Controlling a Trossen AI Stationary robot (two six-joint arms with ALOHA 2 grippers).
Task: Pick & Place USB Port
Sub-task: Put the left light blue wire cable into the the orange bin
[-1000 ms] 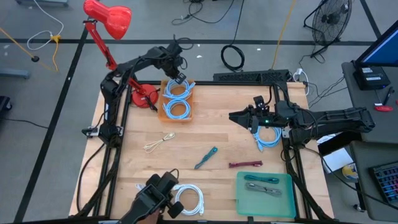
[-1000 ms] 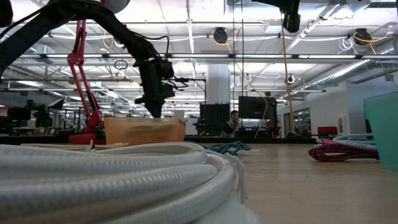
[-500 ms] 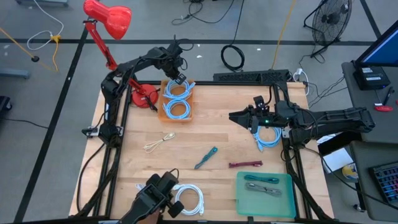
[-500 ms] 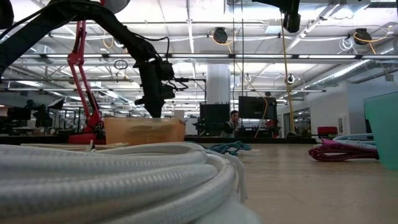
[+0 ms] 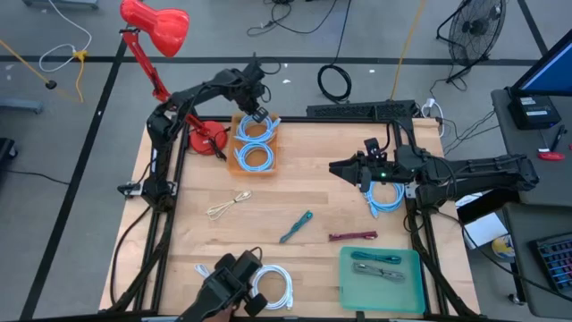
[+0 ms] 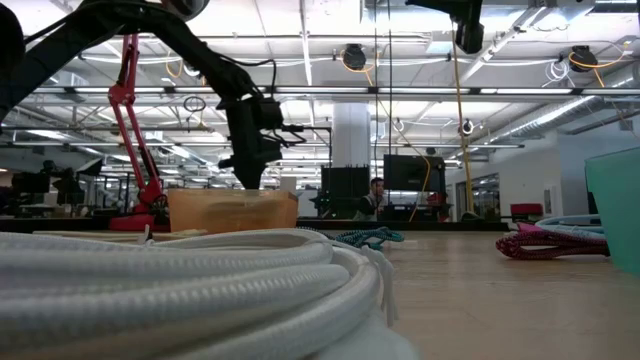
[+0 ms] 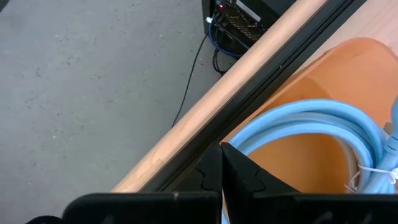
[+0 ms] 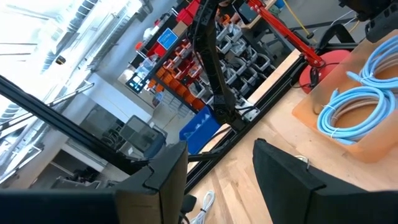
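Two blue cables (image 5: pixel 256 143) lie coiled in the orange tray (image 7: pixel 323 155) right under my left pincer (image 5: pixel 253 109), which is shut tight and holds nothing. They look light, soft and floppy, so I would pinch one across its loops. Farther off, my right pincer (image 5: pixel 338 167) hangs partly open and empty, with another blue cable (image 5: pixel 386 199) beside that arm.

Two dark jointed arms, black cabling, matte black blocky jaws

Red desk lamp (image 5: pixel 154 25), floor fan (image 5: pixel 476 27)
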